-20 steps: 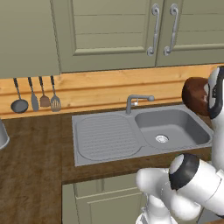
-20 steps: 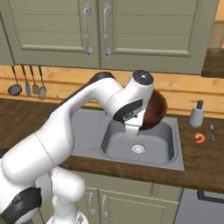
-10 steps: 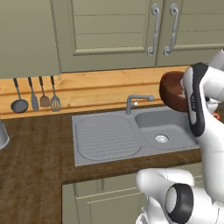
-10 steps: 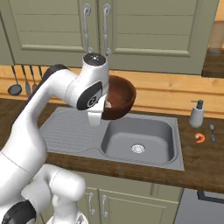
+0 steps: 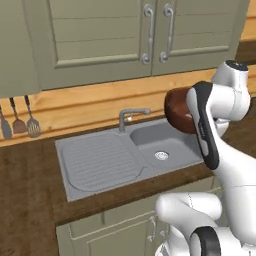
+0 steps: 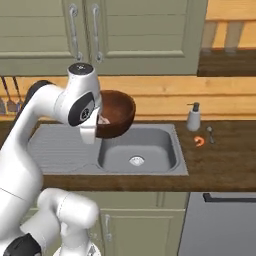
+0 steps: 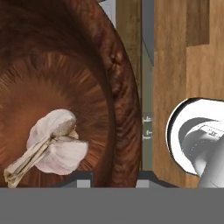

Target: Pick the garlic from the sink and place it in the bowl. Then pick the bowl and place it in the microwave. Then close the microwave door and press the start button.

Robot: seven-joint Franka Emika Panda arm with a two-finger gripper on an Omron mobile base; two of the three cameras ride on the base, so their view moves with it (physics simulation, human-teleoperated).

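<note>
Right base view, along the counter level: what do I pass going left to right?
Hanging utensils → ribbed drainboard → bowl held up by the tool → sink basin → soap dispenser → small orange object.

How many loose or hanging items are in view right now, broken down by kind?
Bowl: 1
Garlic: 1, lying inside the bowl
Hanging utensils: 3
Soap dispenser: 1
Small orange item on the counter: 1
Small grey item beside it: 1
Total: 8
</note>
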